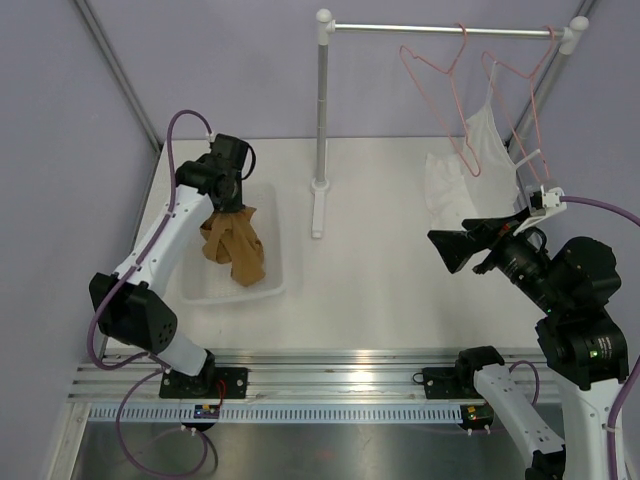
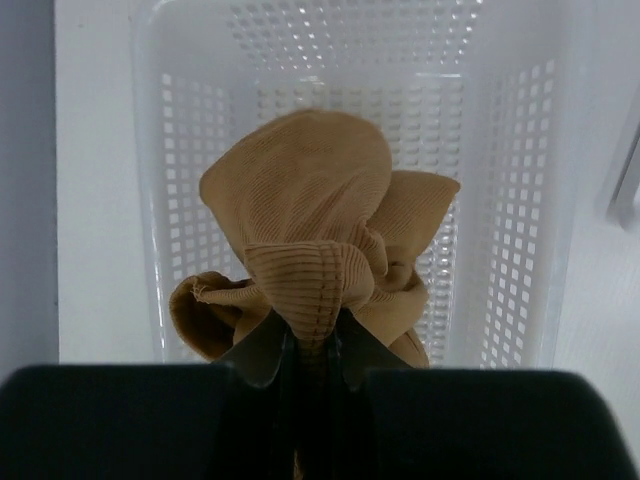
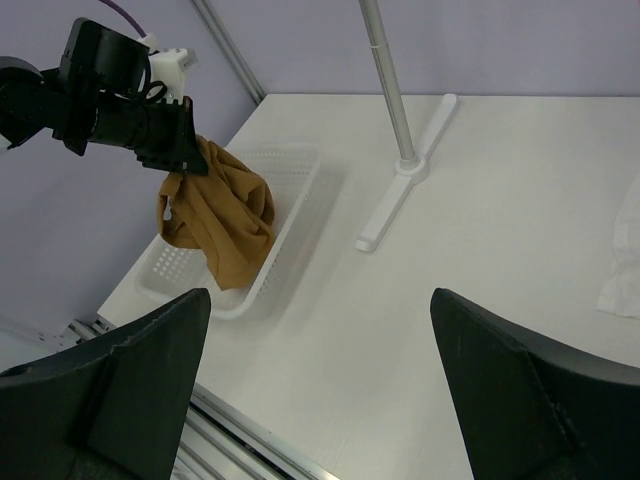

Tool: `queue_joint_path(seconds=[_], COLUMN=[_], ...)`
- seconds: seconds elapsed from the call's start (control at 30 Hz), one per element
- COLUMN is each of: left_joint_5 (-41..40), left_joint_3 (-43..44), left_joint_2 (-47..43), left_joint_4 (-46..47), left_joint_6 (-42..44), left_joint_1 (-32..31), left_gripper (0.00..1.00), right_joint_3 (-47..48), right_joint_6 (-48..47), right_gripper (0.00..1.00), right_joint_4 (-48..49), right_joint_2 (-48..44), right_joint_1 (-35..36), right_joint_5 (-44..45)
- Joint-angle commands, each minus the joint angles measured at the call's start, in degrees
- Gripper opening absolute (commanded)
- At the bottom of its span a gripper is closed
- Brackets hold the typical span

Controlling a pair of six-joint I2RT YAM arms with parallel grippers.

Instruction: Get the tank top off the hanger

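The left claw (image 1: 228,212) is clamped tight on a gathered fold of the soft tan-brown ribbed sleeveless tank top (image 1: 235,250). In the left wrist view the fabric bunches up just in front of the closed fingertips. The rest of the top hangs straight below this claw. Its lower end dips into the white perforated plastic basket (image 1: 285,262) underneath.

The right claw (image 1: 475,243) is spread wide and holds nothing. It is well away from the top, across the table.

The thin pink wire hanger (image 1: 447,72) hangs bare on the white rail (image 1: 440,29), up and to the left of the right claw. By the look of it the top is already off, and only the letting go over the basket remains.

The top looks light and limp. It should sag, fold and stretch rather than keep any shape. It is ribbed, not slick, so a pinch on a thick gathered bunch, as now, seems safer than a grip on a single edge or strap, which could slide out.

By count there are:
- one tan top
- two pink wire hangers, the bare one and a second (image 1: 500,68) bearing a white sheer garment (image 1: 485,140) just beyond the right claw
- one basket
- one rail stand
- two claws
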Motion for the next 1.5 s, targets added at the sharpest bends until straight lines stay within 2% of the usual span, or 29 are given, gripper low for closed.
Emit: queue_joint_path(seconds=[0.0, 0.03, 0.07, 0.1, 0.2, 0.37, 0.53, 0.57, 0.67, 0.83, 1.03, 1.23, 1.47], left_joint_5=[3.5, 3.3, 2.1, 1.9, 2.2, 0.1, -6.5, -8.3, -13.6, -14.1, -8.8, -6.5, -4.9], left_joint_3=[0.8, 0.9, 1.0, 1.1, 1.6, -2.9, -10.9, -11.9, -12.3, -12.2, -12.9, -16.3, -20.8], left_joint_2=[-3.2, -3.6, -4.4, -5.0, -7.6, -20.2, -34.6, -39.0, -43.9, -51.2, -58.9, -66.8, -70.4], left_joint_4=[1.5, 1.4, 0.9, 0.4, 0.3, 2.9, 6.4, 6.2, 1.4, -4.9, -8.0, -6.2, -3.2], left_joint_6=[0.5, 0.4, 0.0, -0.3, -0.3, -0.3, 1.2, 1.2, -0.6, -1.6, -2.0, 0.4, 2.2], left_joint_1=[0.2, 0.2, 0.2, 0.2, 0.2, 0.2, 0.1, 0.1, 0.2, 0.2, 0.2, 0.1, 0.0], left_gripper=[0.16, 0.26, 0.92, 0.99, 0.99, 0.99, 0.99, 0.99, 0.99, 0.99, 0.99, 0.99, 0.99], right_joint_3=[0.4, 0.6, 1.3, 1.7, 4.5, 8.4, 10.0, 10.7, 11.9, 12.7, 10.6, 4.1, 3.2], right_joint_6=[-0.2, -0.7, -1.0, -1.5, -3.2, -4.6, -6.1, -6.4, -6.7, -7.6, -7.4, -9.4, -7.9], right_gripper=[1.00, 0.99, 0.99, 0.99, 0.99, 1.00, 1.00, 0.99, 0.99, 1.00, 0.99, 1.00, 0.99], right_joint_4=[0.7, 0.4, -0.9, -1.7, -5.5, -12.0, -15.5, -16.1, -18.4, -20.6, -20.3, -16.0, -15.2], right_joint_2=[-0.2, -0.1, 0.5, 0.9, 3.3, 7.4, 9.4, 9.9, 10.1, 8.1, 3.7, -3.5, -3.1], right_joint_1=[0.1, 0.1, 0.1, 0.1, 0.0, 0.1, 0.4, 0.5, 0.7, 1.2, 2.2, 2.8, 2.7], right_joint_5=[-1.4, -1.1, -0.1, 0.6, 5.0, 16.6, 21.8, 24.2, 27.4, 28.6, 28.2, 24.9, 25.9])
